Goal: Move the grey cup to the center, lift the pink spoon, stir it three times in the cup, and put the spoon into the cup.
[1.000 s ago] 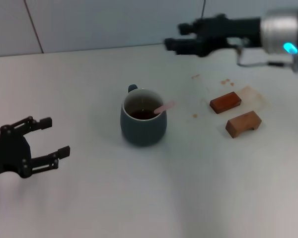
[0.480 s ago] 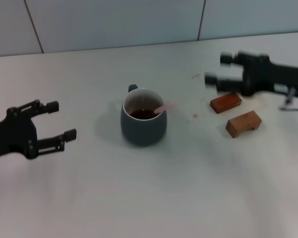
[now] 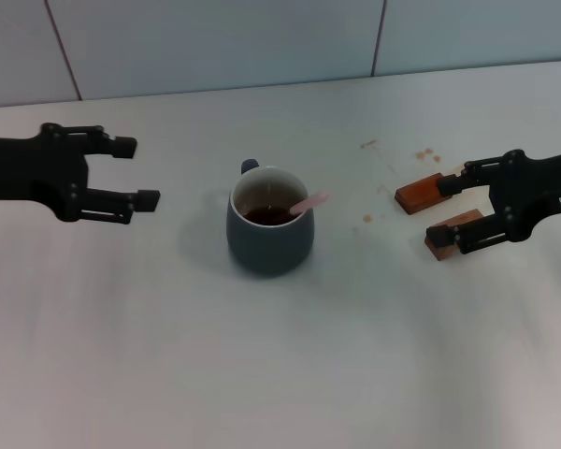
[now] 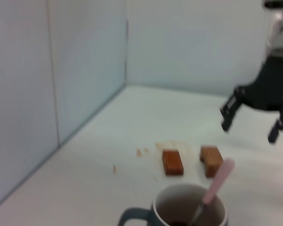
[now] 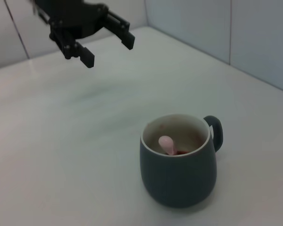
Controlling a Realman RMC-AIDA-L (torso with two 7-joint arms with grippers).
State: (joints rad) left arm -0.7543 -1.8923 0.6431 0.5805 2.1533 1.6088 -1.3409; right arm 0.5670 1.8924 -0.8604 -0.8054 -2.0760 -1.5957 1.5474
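The grey cup stands at the middle of the white table, its handle to the far side, brown liquid inside. It also shows in the left wrist view and the right wrist view. The pink spoon stands in the cup, its pink handle leaning over the right rim; it also shows from both wrists. My left gripper is open and empty, left of the cup. My right gripper is open and empty, right of the cup, over the two blocks.
Two brown wooden blocks lie right of the cup, partly under my right gripper. Small brown stains mark the table behind them. A tiled wall closes the far side.
My right arm has swung down from the far right to hover over the blocks. My left gripper has moved up and right toward the cup. Cup and spoon have not moved.
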